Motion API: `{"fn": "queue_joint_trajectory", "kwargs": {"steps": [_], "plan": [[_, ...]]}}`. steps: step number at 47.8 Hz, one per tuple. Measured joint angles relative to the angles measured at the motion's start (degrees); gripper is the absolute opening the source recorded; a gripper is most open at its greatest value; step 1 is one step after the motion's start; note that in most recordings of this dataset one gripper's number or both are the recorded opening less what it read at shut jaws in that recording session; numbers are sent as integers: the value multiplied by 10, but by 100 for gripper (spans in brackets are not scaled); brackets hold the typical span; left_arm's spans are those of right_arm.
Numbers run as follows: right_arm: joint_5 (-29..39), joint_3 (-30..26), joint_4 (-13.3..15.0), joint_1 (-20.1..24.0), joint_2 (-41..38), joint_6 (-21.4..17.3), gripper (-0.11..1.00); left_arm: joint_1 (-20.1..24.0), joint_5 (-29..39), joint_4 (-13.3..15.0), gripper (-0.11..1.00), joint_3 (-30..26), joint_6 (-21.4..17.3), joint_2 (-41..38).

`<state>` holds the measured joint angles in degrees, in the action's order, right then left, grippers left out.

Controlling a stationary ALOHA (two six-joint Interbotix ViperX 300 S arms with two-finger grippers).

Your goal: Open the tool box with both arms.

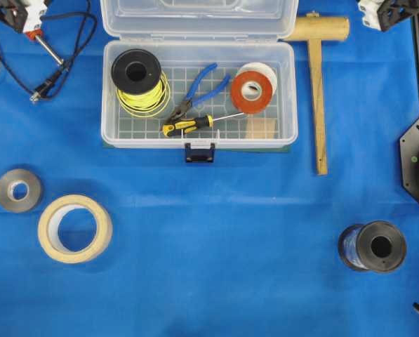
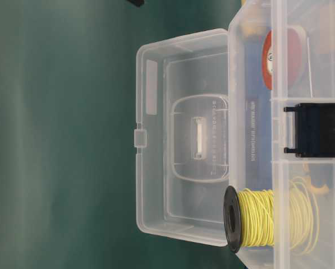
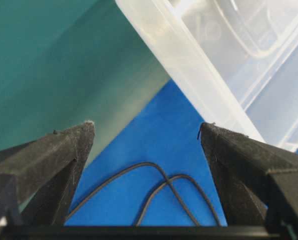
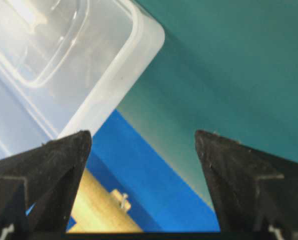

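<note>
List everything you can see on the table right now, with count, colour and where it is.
tool box: 1, clear, top centre, lid open
wire spool: 1, yellow, box left
pliers: 1, blue, box middle
screwdriver: 1, yellow-black, box front
tape rolls: 2, orange and white, box right
mallet: 1, wooden, right of box
masking tape: 1, beige, lower left
grey tape: 1, left
dark spool: 1, lower right
soldering iron: 1, upper left
left gripper: open
right gripper: open

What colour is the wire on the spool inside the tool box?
Yellow wire on a black spool; clearest in the table-level view.
</note>
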<state>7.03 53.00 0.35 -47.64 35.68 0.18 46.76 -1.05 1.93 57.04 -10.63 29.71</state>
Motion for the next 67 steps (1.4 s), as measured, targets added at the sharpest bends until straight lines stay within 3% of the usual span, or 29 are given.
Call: {"fn": "queue_joint_trajectory", "kwargs": {"steps": [6,12,31,44,49,56,67], "plan": [[0,0,-2,0,-1,-4,83,-5,0,0,91,3,13,5],[0,0,-5,25,-2,-7,83,-47,0,1,91,3,15,6],[23,5,-14,272,-2,-9,83,-266,-1,2,91,11,18,13],[25,9,-22,411,-2,-11,83,-382,-3,2,91,17,50,13],[27,10,-26,440,-3,-12,83,-414,-3,2,91,19,56,13],[46,17,-27,442,7,-14,82,-421,1,3,91,25,57,23],[81,54,-29,444,105,-20,82,-421,10,3,91,75,58,130]]}}
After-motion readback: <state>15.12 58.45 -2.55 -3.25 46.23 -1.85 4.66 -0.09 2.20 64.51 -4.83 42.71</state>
